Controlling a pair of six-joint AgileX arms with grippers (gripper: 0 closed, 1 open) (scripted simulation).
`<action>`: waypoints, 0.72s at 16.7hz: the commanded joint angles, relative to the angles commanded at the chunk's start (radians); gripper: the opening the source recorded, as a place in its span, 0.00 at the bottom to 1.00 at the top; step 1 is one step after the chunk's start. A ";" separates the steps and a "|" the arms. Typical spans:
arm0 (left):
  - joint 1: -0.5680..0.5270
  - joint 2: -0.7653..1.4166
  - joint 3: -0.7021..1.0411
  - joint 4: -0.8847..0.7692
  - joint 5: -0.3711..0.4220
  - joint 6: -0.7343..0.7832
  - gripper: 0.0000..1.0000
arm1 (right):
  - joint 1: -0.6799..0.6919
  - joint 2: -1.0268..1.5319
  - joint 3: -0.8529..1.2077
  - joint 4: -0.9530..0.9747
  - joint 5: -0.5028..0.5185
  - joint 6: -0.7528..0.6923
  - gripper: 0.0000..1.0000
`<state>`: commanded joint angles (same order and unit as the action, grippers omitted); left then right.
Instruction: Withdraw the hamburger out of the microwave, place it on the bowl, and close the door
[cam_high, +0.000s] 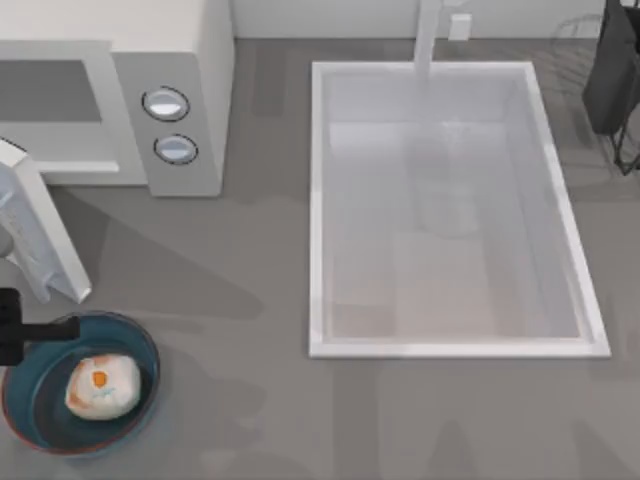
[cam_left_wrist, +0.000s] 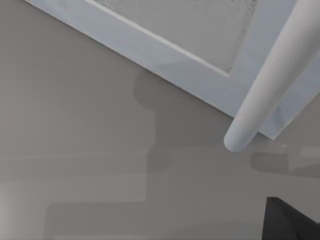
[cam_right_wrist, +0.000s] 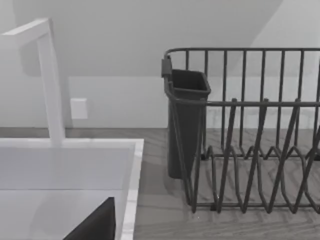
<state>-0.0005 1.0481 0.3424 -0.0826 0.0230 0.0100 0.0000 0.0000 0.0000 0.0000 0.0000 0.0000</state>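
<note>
Hamburger (cam_high: 102, 387) seated in bowl (cam_high: 140, 345); door (cam_high: 40, 230) open. Left hand (cam_high: 15, 330) at bowl rim, grip state indeterminable. Risk: bowl clipped when door is swung shut.

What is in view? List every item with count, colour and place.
microwave: 1, white, top view's upper left
door: 1, white, swung open, left edge
bowl: 1, teal-blue, lower left
hamburger: 1, cream and orange, in the bowl
sink: 1, white, centre right
faucet: 1, white, behind the sink
dish rack: 1, dark wire, beside the sink, far right
left gripper: 1, black, at the bowl's rim
</note>
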 joint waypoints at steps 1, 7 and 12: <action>0.000 0.003 0.002 0.001 0.000 0.000 0.00 | 0.000 0.000 0.000 0.000 0.000 0.000 1.00; -0.005 0.236 0.139 0.095 -0.001 0.000 0.00 | 0.000 0.000 0.000 0.000 0.000 0.000 1.00; -0.010 0.482 0.276 0.195 -0.004 -0.001 0.00 | 0.000 0.000 0.000 0.000 0.000 0.000 1.00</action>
<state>-0.0109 1.5298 0.6184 0.1127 0.0194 0.0091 0.0000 0.0000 0.0000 0.0000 0.0000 0.0000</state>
